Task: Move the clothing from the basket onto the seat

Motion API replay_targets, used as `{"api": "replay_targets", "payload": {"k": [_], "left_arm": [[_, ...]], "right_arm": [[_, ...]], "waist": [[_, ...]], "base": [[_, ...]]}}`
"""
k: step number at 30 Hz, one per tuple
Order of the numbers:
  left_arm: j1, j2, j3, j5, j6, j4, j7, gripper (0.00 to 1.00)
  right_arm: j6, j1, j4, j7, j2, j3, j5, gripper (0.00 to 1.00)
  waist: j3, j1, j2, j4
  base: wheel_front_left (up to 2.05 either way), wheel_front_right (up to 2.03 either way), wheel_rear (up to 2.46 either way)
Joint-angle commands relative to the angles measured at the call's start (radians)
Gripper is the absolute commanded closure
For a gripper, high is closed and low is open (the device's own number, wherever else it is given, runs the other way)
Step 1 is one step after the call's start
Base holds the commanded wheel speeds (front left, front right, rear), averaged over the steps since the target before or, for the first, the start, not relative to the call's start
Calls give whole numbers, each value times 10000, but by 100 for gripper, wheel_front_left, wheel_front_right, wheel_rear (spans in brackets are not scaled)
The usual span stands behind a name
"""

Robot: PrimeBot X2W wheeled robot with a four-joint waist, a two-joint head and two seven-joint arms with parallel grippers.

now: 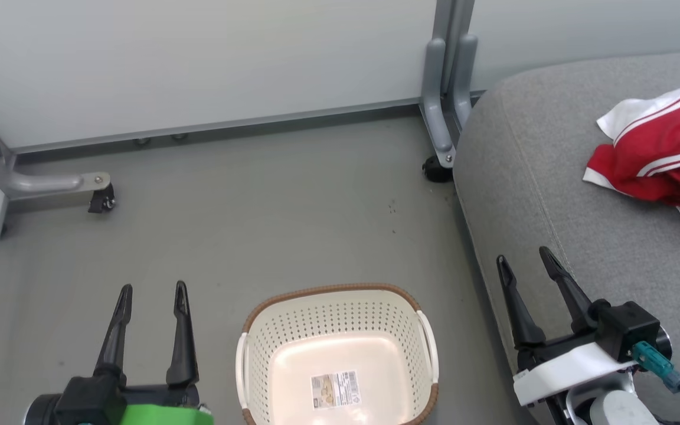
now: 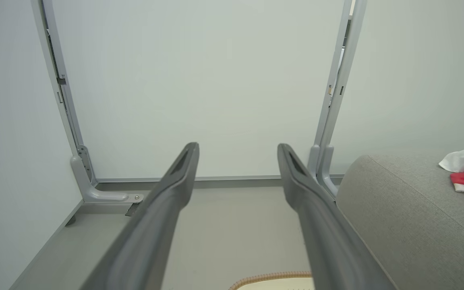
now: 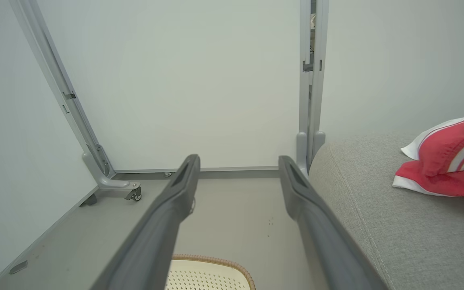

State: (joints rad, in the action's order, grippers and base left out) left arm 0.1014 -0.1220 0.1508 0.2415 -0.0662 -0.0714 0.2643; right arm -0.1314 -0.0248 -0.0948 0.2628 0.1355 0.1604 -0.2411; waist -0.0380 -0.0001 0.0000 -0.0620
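A cream laundry basket (image 1: 337,354) stands on the grey floor (image 1: 257,206) with nothing in it but a paper label (image 1: 334,389) on its bottom. The red clothing (image 1: 664,156) with white trim lies crumpled on the big grey seat (image 1: 552,195) to the robot's right, so the move looks done. The left gripper (image 1: 152,293) hangs beside the basket and the right gripper (image 1: 526,260) over the seat's near edge, each with fingers apart and holding nothing, both moving.
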Motion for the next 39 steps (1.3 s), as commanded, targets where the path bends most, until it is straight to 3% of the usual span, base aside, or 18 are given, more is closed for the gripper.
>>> {"api": "replay_targets", "payload": {"k": [1, 4, 12, 36, 37, 39], "left_arm": [[375, 71, -222, -141, 297, -1, -6, 0], [748, 316, -628, -311, 914, 69, -3, 0], [1442, 648, -1256, -313, 1570, 693, -4, 0], [1339, 710, -1276, -587, 1883, 905, -3, 0], [1419, 717, -1247, -572, 1851, 944, 2, 100], [1441, 731, -1201, -543, 1849, 1134, -2, 100]], "right_arm": [[12, 260, 65, 29, -51, 14, 92, 0], [12, 615, 84, 29, -110, 35, 126, 0], [14, 1518, 9, 29, -77, -22, 263, 0], [12, 1671, 79, 29, -94, -225, 468, 0], [0, 1638, 65, 0, -129, -219, 417, 100], [0, 1677, -99, -6, -158, -196, 390, 100]], "waist": [[710, 1, 0, 546], [920, 1, 0, 516], [1364, 1, 0, 392], [1365, 1, 0, 196], [1365, 1, 0, 198], [1364, 1, 0, 197]], "base": [[0, 0, 0], [0, 0, 0], [0, 0, 0], [0, 0, 0], [0, 0, 0], [0, 0, 0]]}}
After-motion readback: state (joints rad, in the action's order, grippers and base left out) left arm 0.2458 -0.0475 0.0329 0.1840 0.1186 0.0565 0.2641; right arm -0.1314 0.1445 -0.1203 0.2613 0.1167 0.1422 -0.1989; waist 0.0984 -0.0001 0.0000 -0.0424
